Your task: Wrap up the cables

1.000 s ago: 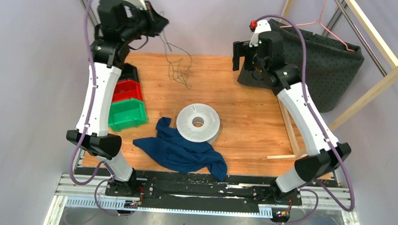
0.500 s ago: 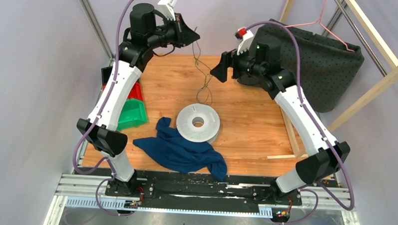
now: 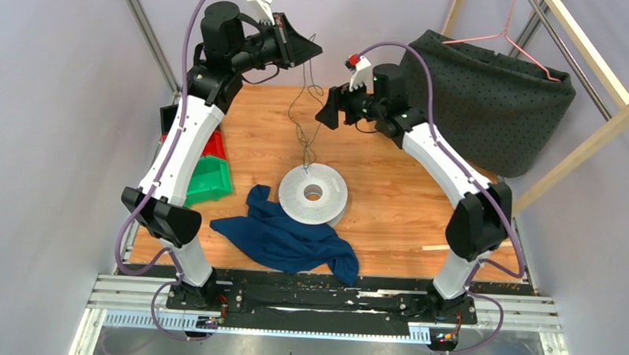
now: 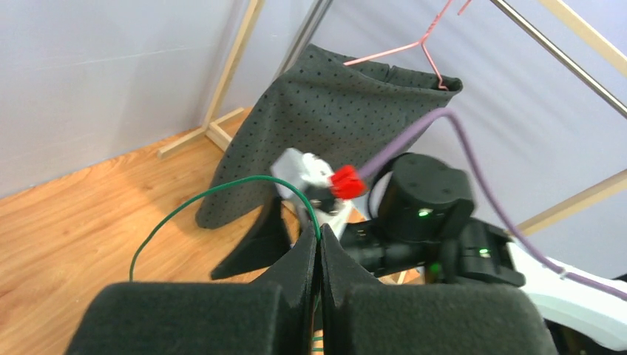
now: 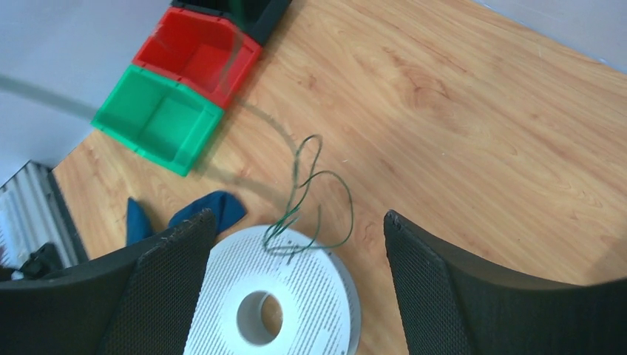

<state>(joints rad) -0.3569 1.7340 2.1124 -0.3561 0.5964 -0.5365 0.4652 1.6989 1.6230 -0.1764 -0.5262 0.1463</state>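
Note:
The cable [image 3: 299, 130] is a thin green wire hanging from my left gripper [image 3: 316, 50], which is raised over the back of the table. Its lower loops rest on the far edge of the white perforated spool [image 3: 334, 198]. In the left wrist view the gripper [image 4: 318, 244] is shut on the cable [image 4: 214, 191], which arcs away to the left. My right gripper [image 3: 327, 115] hovers just right of the hanging wire, open and holding nothing. Its wrist view looks down between the open gripper [image 5: 299, 214] at the cable loops [image 5: 350, 214] and the spool [image 5: 310, 296].
A blue cloth [image 3: 289, 240] lies at the spool's near left. Green [image 3: 204, 181] and red [image 3: 202, 142] bins stand along the left edge. A dark dotted cloth [image 3: 488, 89] hangs on a wooden frame at the back right. A thin wooden strip [image 3: 451, 247] lies near the right front.
My left gripper swung right from the back-left corner, carrying the wire over to the spool. My right arm moved left toward the hanging wire, and its jaws narrowed slightly.

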